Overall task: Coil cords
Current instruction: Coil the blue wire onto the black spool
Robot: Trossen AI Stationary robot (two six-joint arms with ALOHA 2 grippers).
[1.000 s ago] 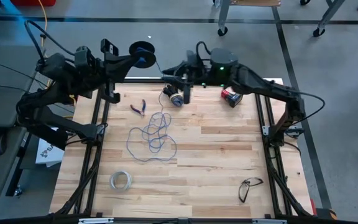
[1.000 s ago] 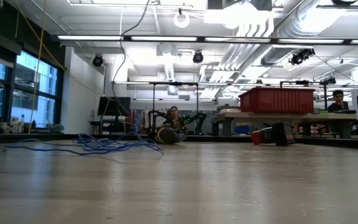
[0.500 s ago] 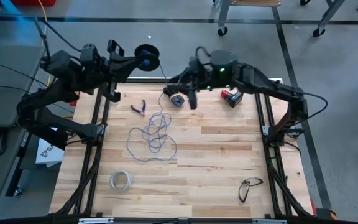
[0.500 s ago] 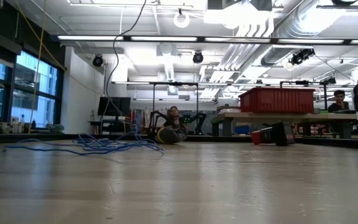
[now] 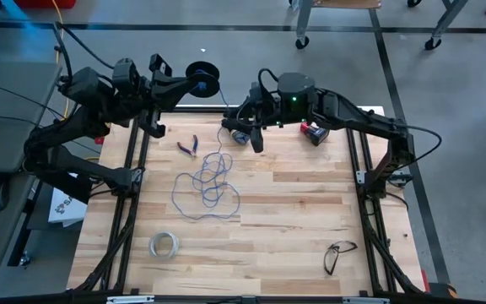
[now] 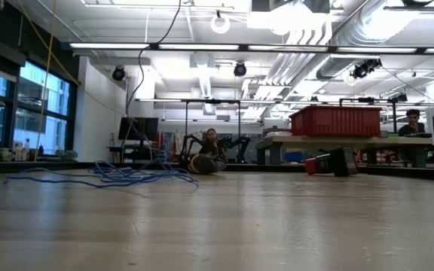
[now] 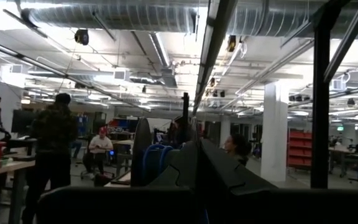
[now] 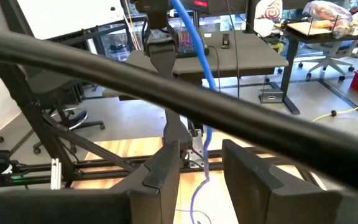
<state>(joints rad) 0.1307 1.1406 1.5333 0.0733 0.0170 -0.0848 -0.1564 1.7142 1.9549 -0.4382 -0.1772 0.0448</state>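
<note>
left end effector (image 5: 194,78) clamps the dark spool (image 5: 201,74); right end effector (image 8: 201,163) straddles wire (image 8: 197,62), apart; no legible writing.

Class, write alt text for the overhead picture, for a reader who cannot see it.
Seen from above, two dark robot arms meet at the far edge of a wooden table: the left pincer holds a dark spool, the right pincer hangs beside it. A thin bluish wire lies tangled mid-table.

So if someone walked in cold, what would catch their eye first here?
Probably the loose tangle of blue wire sprawled mid-table. Next, the dark spool held up beyond the table's far edge by the left pincer, with the right pincer near the wire's taut run.
</note>
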